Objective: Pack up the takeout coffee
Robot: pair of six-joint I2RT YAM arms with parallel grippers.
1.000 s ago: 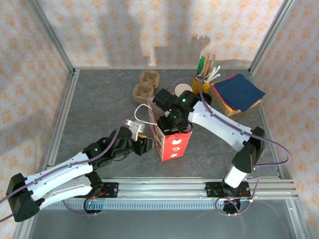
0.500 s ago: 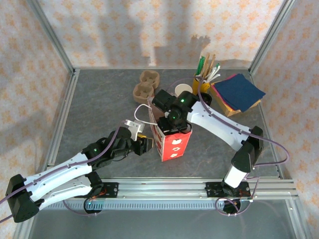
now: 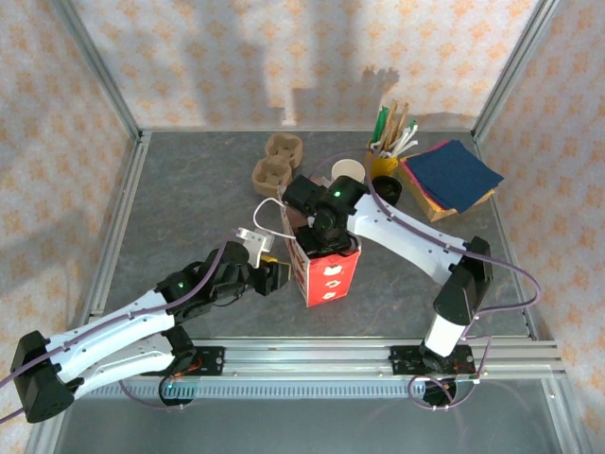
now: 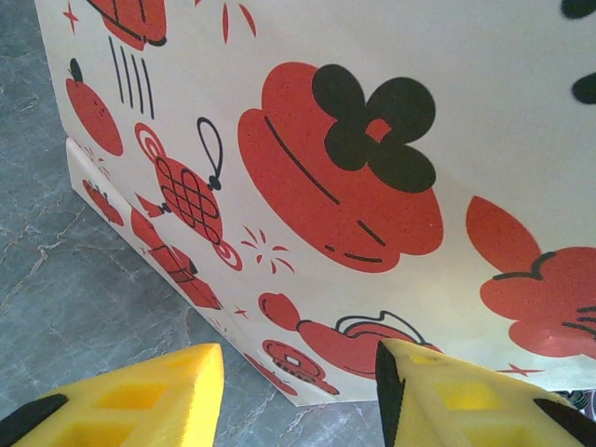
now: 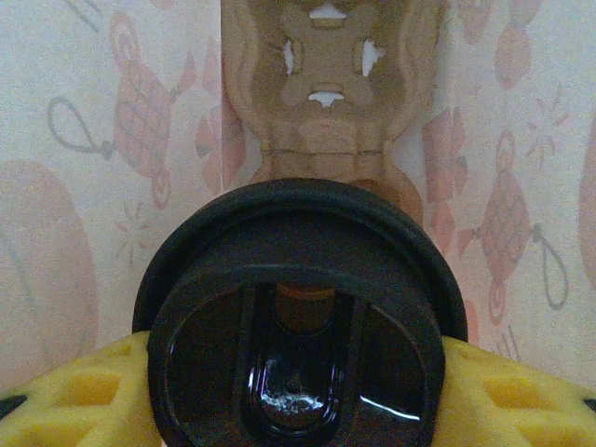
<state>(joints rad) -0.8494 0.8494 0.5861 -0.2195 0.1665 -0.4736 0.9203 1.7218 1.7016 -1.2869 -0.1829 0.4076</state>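
The takeout coffee (image 5: 298, 279) shows from above as a round black lid; its body is hidden beneath. My right gripper (image 5: 298, 372) is shut on it, a yellow finger (image 5: 65, 400) pressing each side. It hangs inside the red-and-white paper bag (image 3: 329, 272), above a brown cardboard carrier (image 5: 326, 93) lying on the bag's bottom. In the top view the right wrist (image 3: 321, 222) reaches down into the bag's mouth. My left gripper (image 4: 298, 372) stands open well above the table, its fingers (image 4: 140, 400) astride the bag's lower corner (image 4: 307, 396) without touching it.
Another brown two-cup carrier (image 3: 276, 161) lies behind the bag. A white paper cup (image 3: 348, 170), a yellow cup of stirrers and cutlery (image 3: 386, 151), a black round object (image 3: 388, 189) and coloured napkins (image 3: 452, 175) sit back right. Metal frame posts edge the grey table (image 3: 189, 208).
The right arm has shifted slightly left over the bag, its wrist a little lower. The left arm and the bag have not moved.
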